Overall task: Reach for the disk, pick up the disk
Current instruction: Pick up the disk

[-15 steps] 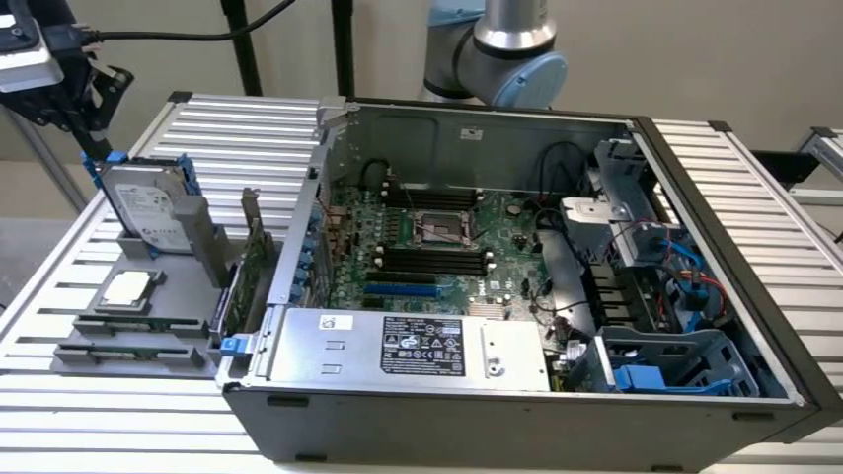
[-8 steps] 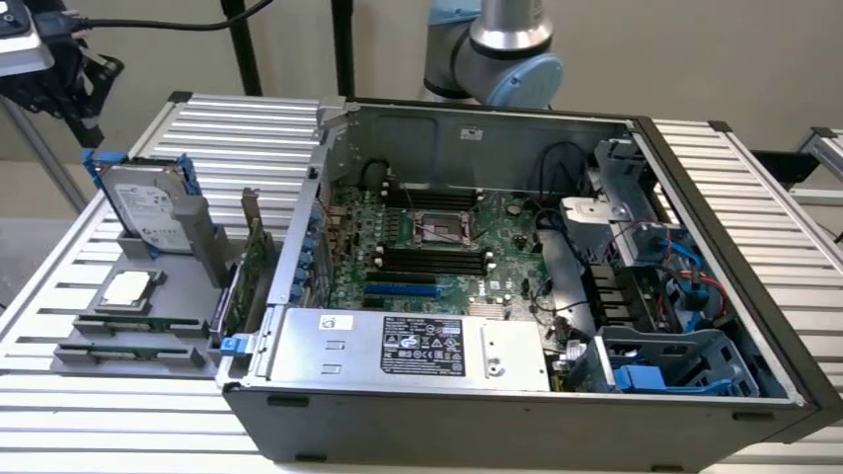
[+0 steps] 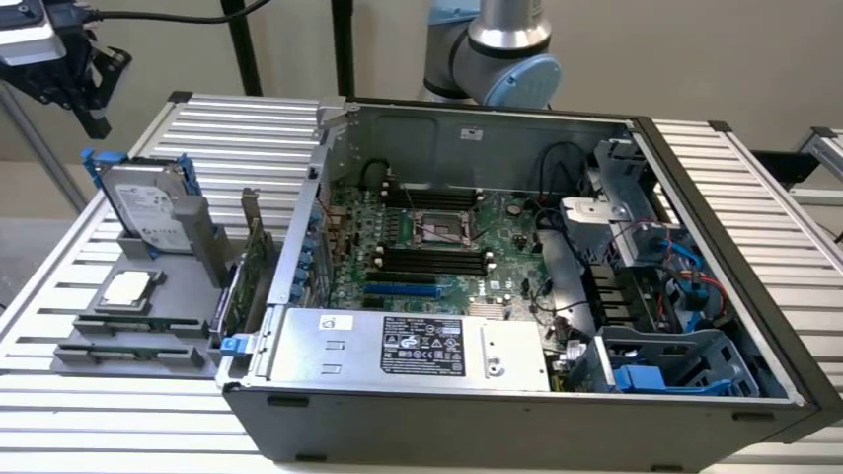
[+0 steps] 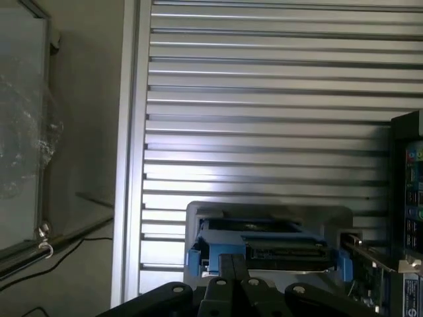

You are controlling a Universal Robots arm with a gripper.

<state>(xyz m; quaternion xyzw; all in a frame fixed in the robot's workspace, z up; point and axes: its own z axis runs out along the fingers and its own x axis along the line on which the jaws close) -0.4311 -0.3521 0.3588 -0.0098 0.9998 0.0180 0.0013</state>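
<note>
The disk (image 3: 142, 205) stands on edge in a grey holder (image 3: 178, 296) at the exterior view's left. It is a silver-grey drive with a white label and blue carrier rails. My black gripper (image 3: 95, 120) hangs in the air above it, a little further to the exterior view's left, and is apart from it. In the wrist view the disk (image 4: 264, 243) shows edge-on with its blue rails on both sides. There my gripper (image 4: 232, 262) is shut with its fingers pressed together and nothing between them.
An open computer case (image 3: 527, 425) lies on the ribbed aluminium table (image 3: 237, 128), holding a large silver box (image 3: 409, 346) with a black label. A small square CPU chip (image 3: 128, 288) and upright cards (image 3: 251, 267) share the holder. The arm's base (image 3: 495, 49) stands behind the case.
</note>
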